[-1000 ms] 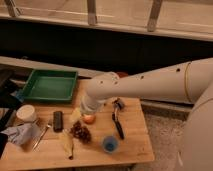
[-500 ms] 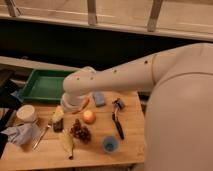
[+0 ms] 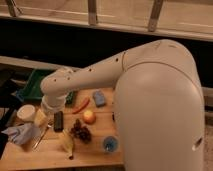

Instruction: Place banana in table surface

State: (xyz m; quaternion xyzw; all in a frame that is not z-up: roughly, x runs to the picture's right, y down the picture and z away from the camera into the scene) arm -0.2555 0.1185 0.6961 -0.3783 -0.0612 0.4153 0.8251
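Since the frame half a second earlier, the white arm (image 3: 100, 70) has swung left, carrying the gripper (image 3: 41, 117) past the black device (image 3: 58, 121); the banana (image 3: 67, 142) has not shifted. Gripper: low over the left part of the desk (image 3: 92, 152), between the white cup (image 3: 26, 112) and the black device; whether it is open or closed, or holds anything, cannot be told. Banana: lying flat on the wooden planks near the front edge, apart from the gripper, just left of the dark grapes (image 3: 80, 132). Behind these lie a round yellow-orange fruit (image 3: 89, 116), an orange carrot (image 3: 81, 106) and a blue sponge (image 3: 99, 97); a green tray (image 3: 30, 82) sits at the back left.
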